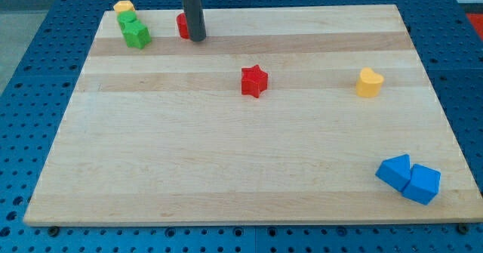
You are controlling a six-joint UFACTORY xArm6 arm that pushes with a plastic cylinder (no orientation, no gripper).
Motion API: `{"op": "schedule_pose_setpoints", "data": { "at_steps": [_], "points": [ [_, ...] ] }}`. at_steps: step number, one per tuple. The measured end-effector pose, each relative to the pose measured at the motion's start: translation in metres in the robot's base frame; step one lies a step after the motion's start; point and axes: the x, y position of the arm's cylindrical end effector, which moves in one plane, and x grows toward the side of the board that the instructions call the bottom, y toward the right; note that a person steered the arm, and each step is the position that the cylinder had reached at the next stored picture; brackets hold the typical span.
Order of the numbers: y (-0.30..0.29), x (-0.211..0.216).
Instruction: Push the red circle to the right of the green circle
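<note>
— Near the table's (226, 170) top-left edge, where is the red circle (182, 25)?
— Partly hidden behind my tip (197, 38), right of the green circle (127, 18) with a gap between.
— Finished?
— Nearly, I judge; maybe a nudge closer. The end effector is a bare rod, holding nothing.

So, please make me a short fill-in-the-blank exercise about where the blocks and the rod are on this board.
1. My tip touches a ____ block at the view's top.
2. The red star lies to the view's ____ of the yellow heart.
3. The two blue blocks sit at the view's bottom ____.

Missing words: red; left; right.
</note>
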Motion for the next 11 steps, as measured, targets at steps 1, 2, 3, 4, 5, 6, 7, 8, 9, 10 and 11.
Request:
{"op": "schedule_pose_setpoints", "data": {
  "at_steps": [1, 2, 3, 4, 5, 6, 7, 8, 9, 10, 11],
  "points": [
    [-0.003, -0.011],
    [-0.003, -0.028],
    [-0.004, -0.039],
    [-0.004, -0.05],
    [-0.004, -0.064],
    [-0.008, -0.073],
    [-0.029, -0.071],
    [-0.05, -0.069],
    [-0.063, -0.069],
    [-0.051, -0.069],
    [-0.015, -0.05]
  ]
}}
